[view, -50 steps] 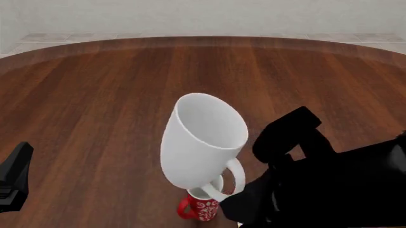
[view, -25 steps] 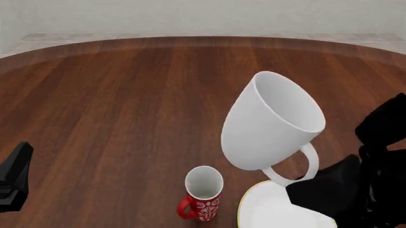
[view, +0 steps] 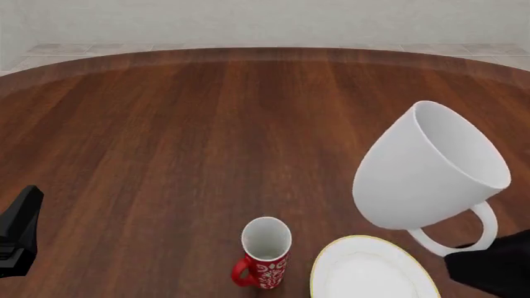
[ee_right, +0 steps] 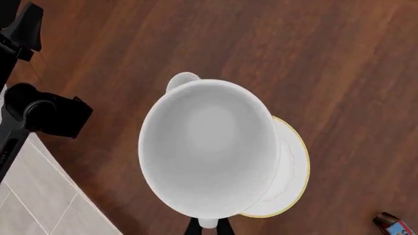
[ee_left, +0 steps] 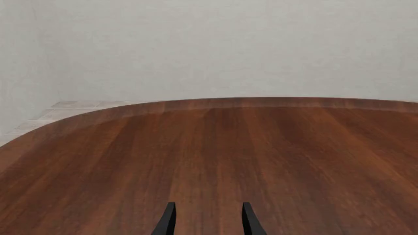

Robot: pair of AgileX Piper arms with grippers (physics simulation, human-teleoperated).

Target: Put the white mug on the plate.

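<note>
The white mug [view: 426,171] hangs tilted in the air above the counter [view: 166,136], off its surface, its handle [view: 463,233] held by the right jaws [ee_right: 207,226], which clench on it. The plate [view: 368,270] lies flat near the counter's near edge, below and just beside the mug. A red mug [view: 265,251] stands upright just beside the plate. The left jaws [ee_left: 206,220] sit parted over bare counter, gripping nothing.
</note>
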